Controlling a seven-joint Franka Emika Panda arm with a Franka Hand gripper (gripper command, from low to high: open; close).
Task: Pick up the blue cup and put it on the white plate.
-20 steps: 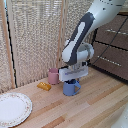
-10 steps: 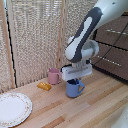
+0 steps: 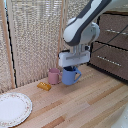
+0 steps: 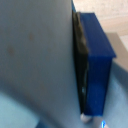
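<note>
The blue cup [image 3: 70, 76] hangs just above the wooden table, its loop handle toward the exterior view's right. My gripper [image 3: 73, 66] reaches down onto the cup's rim and is shut on it. The white plate [image 3: 12, 108] with a speckled rim lies flat near the front edge at the exterior view's left, well apart from the cup. In the wrist view the blurred pale-blue cup wall [image 4: 35, 55] fills most of the picture beside a dark-blue finger [image 4: 97, 60].
A pink mug [image 3: 53, 76] stands right beside the blue cup on its left. A small orange-yellow object [image 3: 44, 86] lies in front of the pink mug. A slatted screen [image 3: 35, 35] backs the table; a dark cabinet [image 3: 111, 47] stands at the right.
The blue cup has risen off the table in my gripper, and the arm has lifted with it. The pink mug and plate have not moved.
</note>
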